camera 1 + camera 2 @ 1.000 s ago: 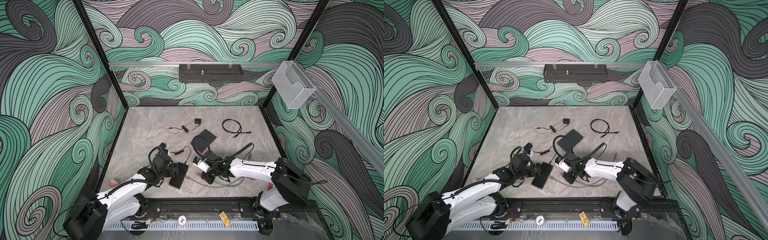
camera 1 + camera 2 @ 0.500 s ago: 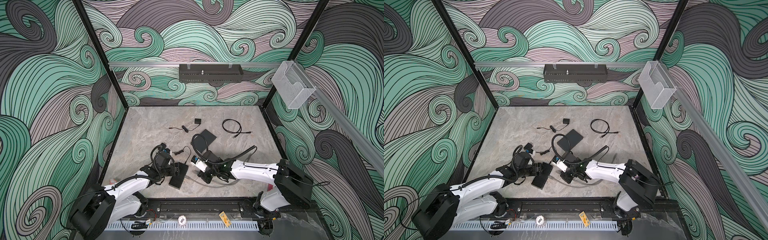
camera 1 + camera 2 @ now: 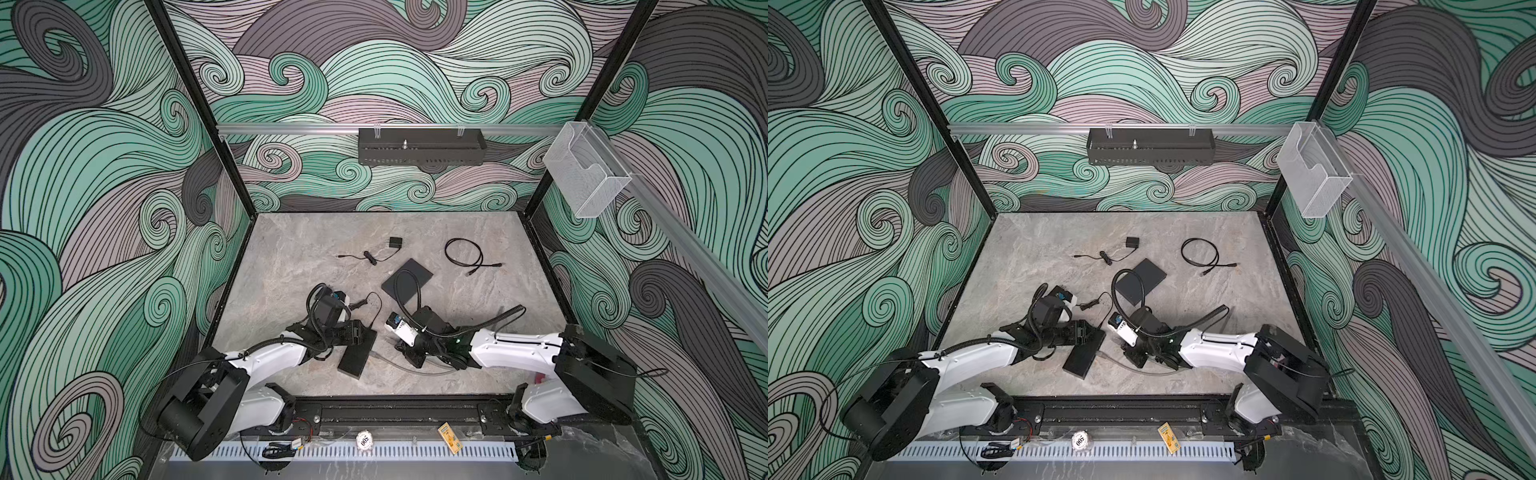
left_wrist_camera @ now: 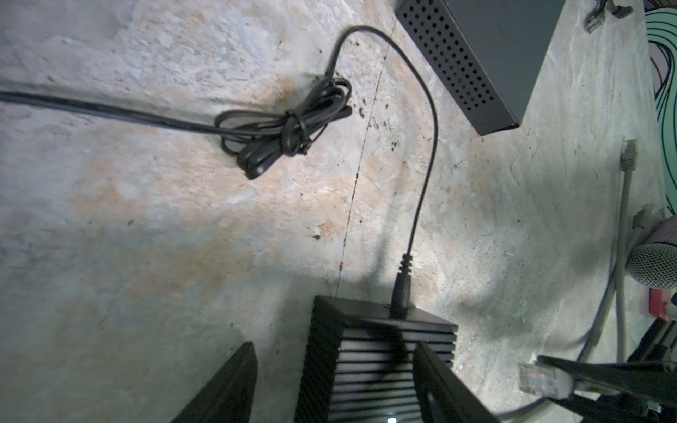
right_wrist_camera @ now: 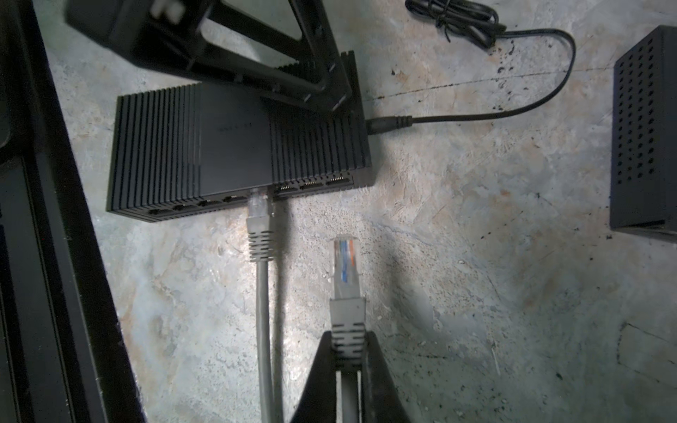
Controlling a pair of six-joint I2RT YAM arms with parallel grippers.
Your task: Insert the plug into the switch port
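Pinching the grey boot of the plug [image 5: 344,271], the right hand [image 5: 348,340] has its fingers pressed together on it, with the clear tip sticking out ahead. The plug's long axis runs in line with those fingers and points at the port row [image 5: 311,185] on the long side of the switch [image 5: 234,146], roughly square to that face. The tip stops short of the ports, apart from the switch, over the counter [image 5: 494,256]. It is offset toward the cord end from a second plug [image 5: 259,216] seated mid-row. The left hand [image 4: 335,351] is spread astride the switch at the end where the power cord [image 5: 476,117] enters. One of its fingers stands clear of the casing.
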